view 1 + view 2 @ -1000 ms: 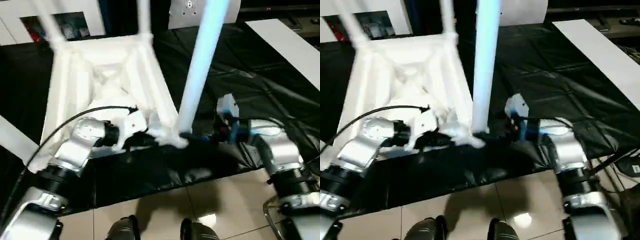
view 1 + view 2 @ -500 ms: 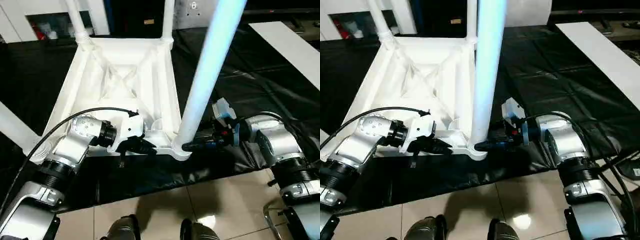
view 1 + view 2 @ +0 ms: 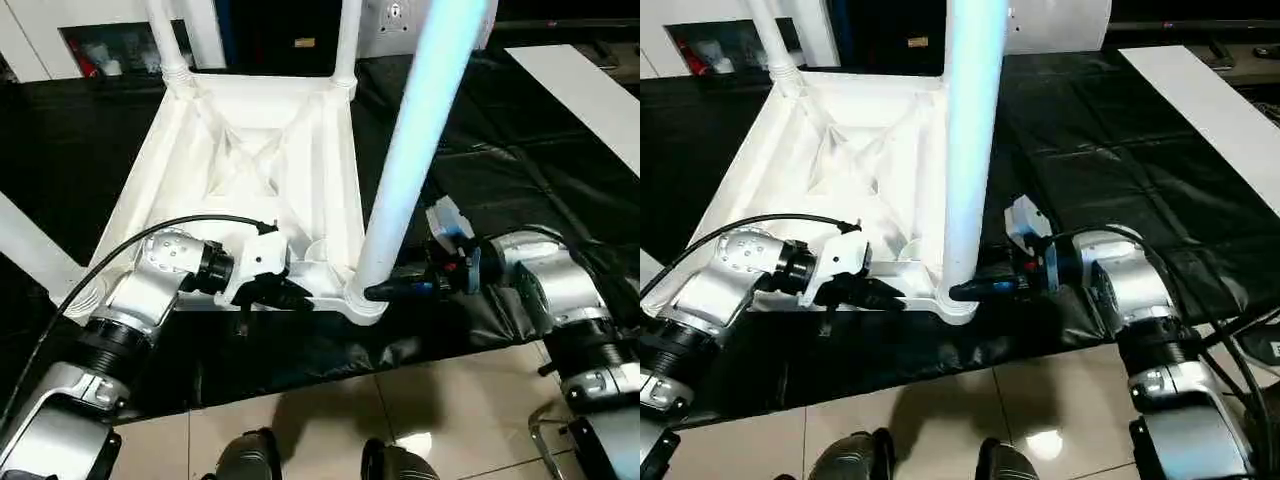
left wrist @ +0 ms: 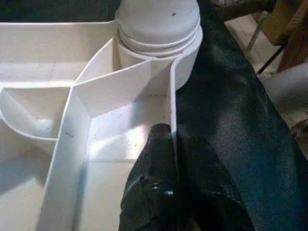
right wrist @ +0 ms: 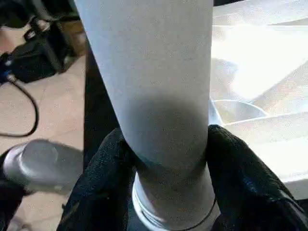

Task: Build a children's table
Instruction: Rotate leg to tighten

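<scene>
The children's table lies upside down on a black sheet spread over a worktable, its ribbed underside facing up and divided by thin walls into open compartments, all of them bare. Legs stand in its round corner sockets: two at the far corners, one at the near left corner, and the near right leg, which rises tall and upright from its socket.

The right tool is clamped on that leg just above the socket, one black finger pressed against each side of the tube. The left tool pinches the thin near rim wall of the top, beside the same socket, one finger inside the compartment and one outside.
</scene>
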